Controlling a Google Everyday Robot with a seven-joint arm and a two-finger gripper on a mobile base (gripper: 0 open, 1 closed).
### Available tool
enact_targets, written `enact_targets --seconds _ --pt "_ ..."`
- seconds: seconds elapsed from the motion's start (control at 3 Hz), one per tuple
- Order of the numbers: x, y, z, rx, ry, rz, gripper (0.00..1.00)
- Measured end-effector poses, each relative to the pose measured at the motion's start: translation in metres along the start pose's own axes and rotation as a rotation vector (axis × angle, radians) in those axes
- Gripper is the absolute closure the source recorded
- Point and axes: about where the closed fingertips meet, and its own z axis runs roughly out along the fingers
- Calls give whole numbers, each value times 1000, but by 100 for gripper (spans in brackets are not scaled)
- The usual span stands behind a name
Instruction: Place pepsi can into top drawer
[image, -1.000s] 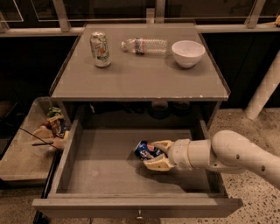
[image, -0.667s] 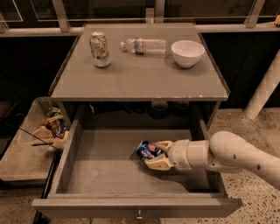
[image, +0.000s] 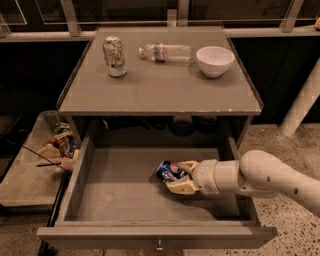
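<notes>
Gripper: the two-finger gripper (image: 176, 176) is reaching into the drawer from the right, tan fingers (image: 182, 187) releasing the can.
Can: the small dark blue pepsi can (image: 166, 171) is lying tilted, right of the drawer's centre.
Drawer: the wide shallow grey top drawer (image: 120, 197) is standing open.
Tabletop: a green-and-white can (image: 114, 56), clear plastic bottle (image: 165, 51) and white bowl (image: 215, 60) are sitting.

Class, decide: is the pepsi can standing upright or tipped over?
Tipped on its side: the pepsi can points its end leftward, low inside the top drawer, being released by the gripper there.
</notes>
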Motion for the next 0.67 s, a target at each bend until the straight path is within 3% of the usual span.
enact_targets --seconds 0.67 --pt "0 0 0 0 0 0 15"
